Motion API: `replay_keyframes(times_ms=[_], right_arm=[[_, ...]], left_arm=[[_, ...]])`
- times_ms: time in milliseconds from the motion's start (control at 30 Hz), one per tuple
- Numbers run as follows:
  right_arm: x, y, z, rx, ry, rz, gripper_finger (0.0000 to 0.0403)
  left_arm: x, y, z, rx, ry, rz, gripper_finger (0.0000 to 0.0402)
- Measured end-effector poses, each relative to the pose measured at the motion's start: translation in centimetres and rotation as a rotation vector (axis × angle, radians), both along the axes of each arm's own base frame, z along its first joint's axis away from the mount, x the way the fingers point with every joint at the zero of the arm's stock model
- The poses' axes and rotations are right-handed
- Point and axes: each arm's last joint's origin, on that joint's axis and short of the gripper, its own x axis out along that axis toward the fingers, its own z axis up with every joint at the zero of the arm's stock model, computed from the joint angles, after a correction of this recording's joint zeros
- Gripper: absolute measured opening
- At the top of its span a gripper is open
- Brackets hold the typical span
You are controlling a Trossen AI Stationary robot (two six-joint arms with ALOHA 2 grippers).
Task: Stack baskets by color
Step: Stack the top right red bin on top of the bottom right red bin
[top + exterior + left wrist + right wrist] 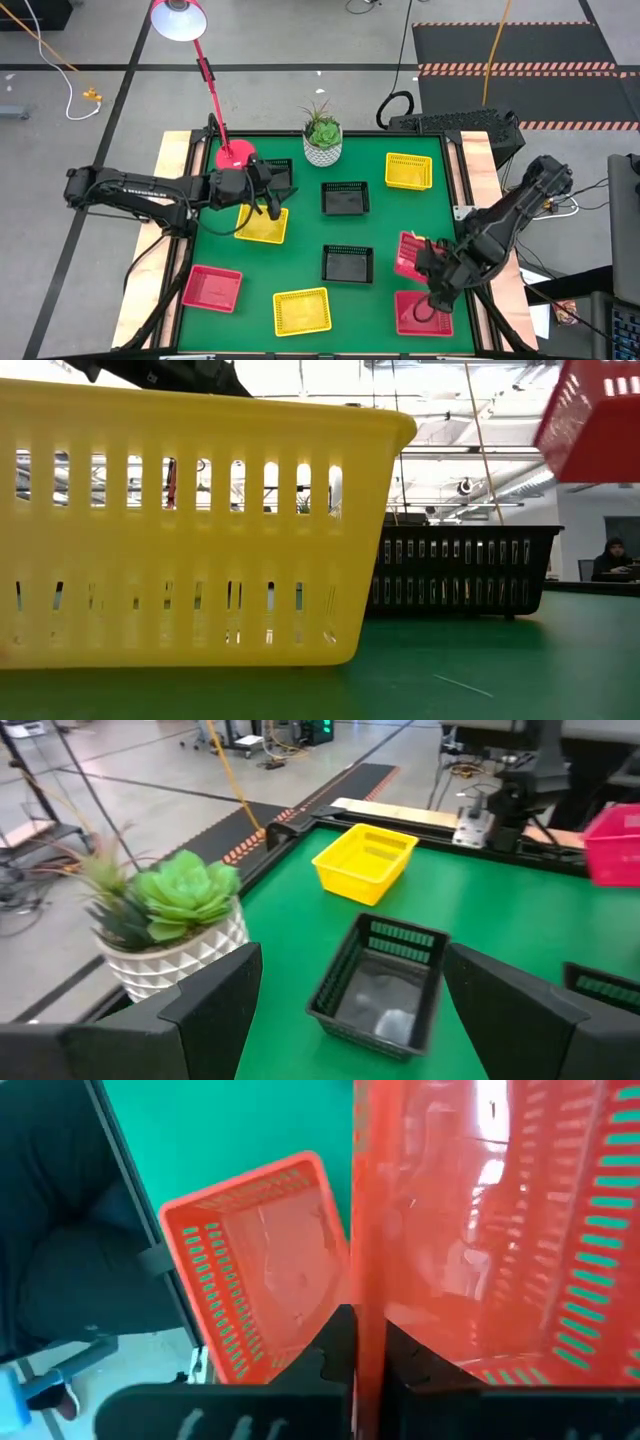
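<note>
High view: you've got no finished stack yet; baskets lie spread over the green table (300,270); yellow ones at the far right (408,171), near front (302,311) and under the left arm (262,226); black ones mid-table (345,198), (347,263) plus one mostly hidden behind the left gripper (268,200); red ones at front left (212,288) and front right (422,312), third red basket (408,252) tilted up in the right gripper (437,272), just beside the front-right red one; looks like the first red pairing is in hand, yellow and black untouched; plant pot (322,147) and lamp base (236,155) sit at the back. Low view: yellow basket wall fills the near side, slotted glossy plastic, rounded rim; black one behind it; the lifted red basket hangs clear of the table at upper right. Left wrist view: fingers (215,1000) wide apart, holding nothing, a black basket ahead between them; ribbed white pot with a green succulent beside it. Right wrist view: fingers pinched on the red basket's thin wall; second red basket lies beyond, mesh-slotted sides, smooth shiny floor.
</note>
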Motion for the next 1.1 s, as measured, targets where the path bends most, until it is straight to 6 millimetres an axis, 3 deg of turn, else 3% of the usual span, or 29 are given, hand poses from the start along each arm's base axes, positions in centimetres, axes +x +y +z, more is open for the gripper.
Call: replay_keyframes(times_ms=[400, 667, 1100], right_arm=[[0.0, 4.5, -0.9, 0.161, -0.028, 0.091, 0.0000], [-0.4, 6.3, -1.9, 0.178, 0.022, 0.052, 0.0000], [-1.2, 7.7, -1.5, 0.249, -0.014, 0.075, 0.0000]], left_arm=[[-0.1, 1.8, 0.3, -0.021, -0.032, 0.003, 0.0312], [0.0, 2.4, 0.8, 0.010, -0.081, 0.015, 0.0312], [-0.1, 2.8, 0.9, -0.039, -0.114, -0.003, 0.0312]])
